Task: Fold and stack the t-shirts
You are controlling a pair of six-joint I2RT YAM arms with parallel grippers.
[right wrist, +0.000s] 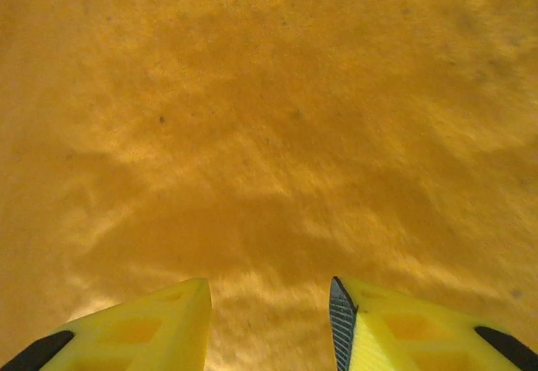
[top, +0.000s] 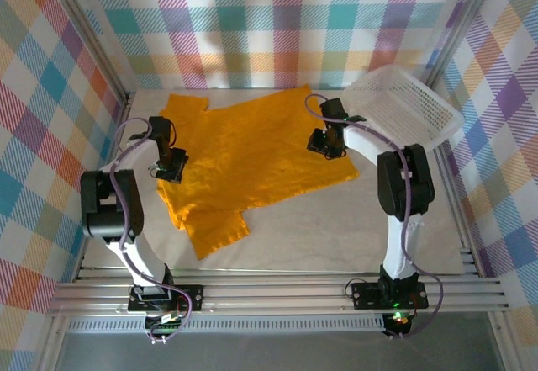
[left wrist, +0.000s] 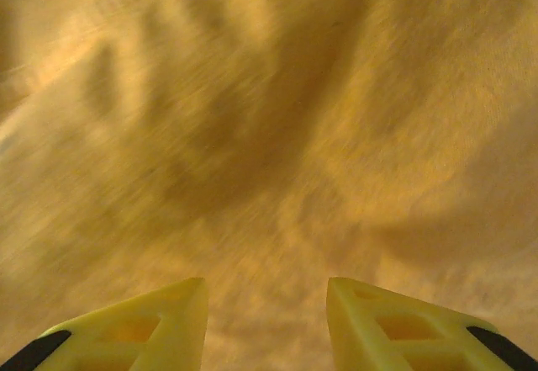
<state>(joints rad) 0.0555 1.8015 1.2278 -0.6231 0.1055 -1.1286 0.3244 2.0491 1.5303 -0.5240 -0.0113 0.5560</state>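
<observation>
Orange-yellow t-shirt (top: 252, 161) spread out for folding. Left gripper (top: 171, 169) and right gripper (top: 320, 145) poised over opposite edges, jaws parted, gripping nothing.

The t-shirt (top: 252, 156) is looking like soft matt cloth, the basket (top: 408, 106) is showing white plastic mesh, and the table (top: 336, 236) is appearing smooth and pale.

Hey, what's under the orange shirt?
The shirt lies spread flat on the pale table, which shows beside it. Whether anything else lies beneath the cloth cannot be seen, because the cloth covers it.
</observation>
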